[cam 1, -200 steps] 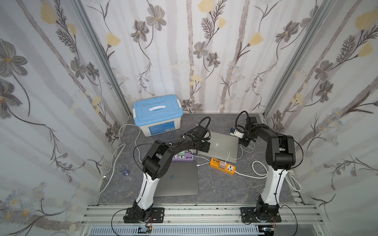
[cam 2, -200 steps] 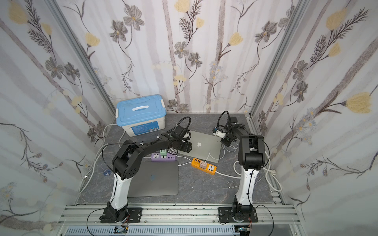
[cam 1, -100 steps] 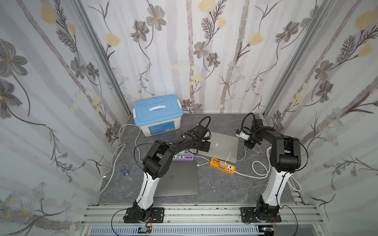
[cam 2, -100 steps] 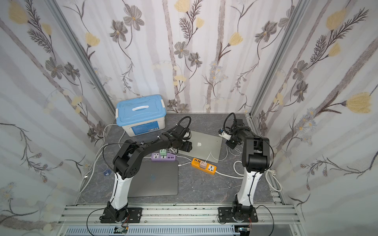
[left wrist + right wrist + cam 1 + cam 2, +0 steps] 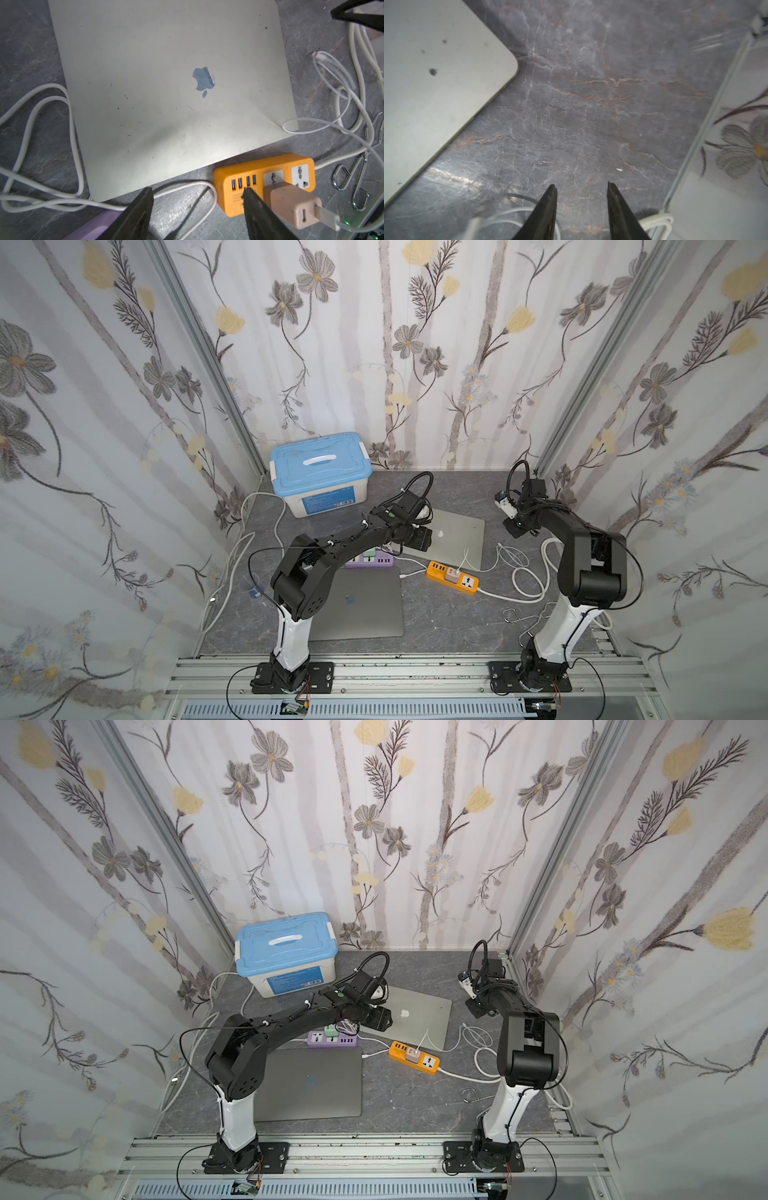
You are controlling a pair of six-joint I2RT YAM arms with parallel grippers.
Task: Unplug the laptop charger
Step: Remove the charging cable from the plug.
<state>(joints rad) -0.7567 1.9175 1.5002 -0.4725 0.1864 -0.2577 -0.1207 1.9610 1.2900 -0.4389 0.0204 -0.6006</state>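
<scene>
The silver laptop (image 5: 457,531) (image 5: 166,87) lies closed at the back of the table. A beige charger block (image 5: 291,205) (image 5: 454,576) sits plugged into the orange power strip (image 5: 255,168) (image 5: 469,584). Its white cable (image 5: 324,124) crosses the laptop's corner, and the connector end (image 5: 316,55) lies loose on the table beside the laptop. My right gripper (image 5: 514,526) (image 5: 581,185) hovers right of the laptop, open, with only bare table between its fingers. My left gripper (image 5: 420,537) (image 5: 197,190) is open over the laptop's near left corner, holding nothing.
A blue-lidded box (image 5: 320,472) stands at the back left. A purple power strip (image 5: 370,561) and a dark grey laptop (image 5: 357,603) lie under the left arm. White cable loops (image 5: 528,576) and metal clips (image 5: 515,616) lie near the right arm's base. The side wall (image 5: 726,187) is close.
My right gripper has drawn back to the right, away from the laptop's right edge, and its jaws have gone from shut to open. The left arm has risen a little.
</scene>
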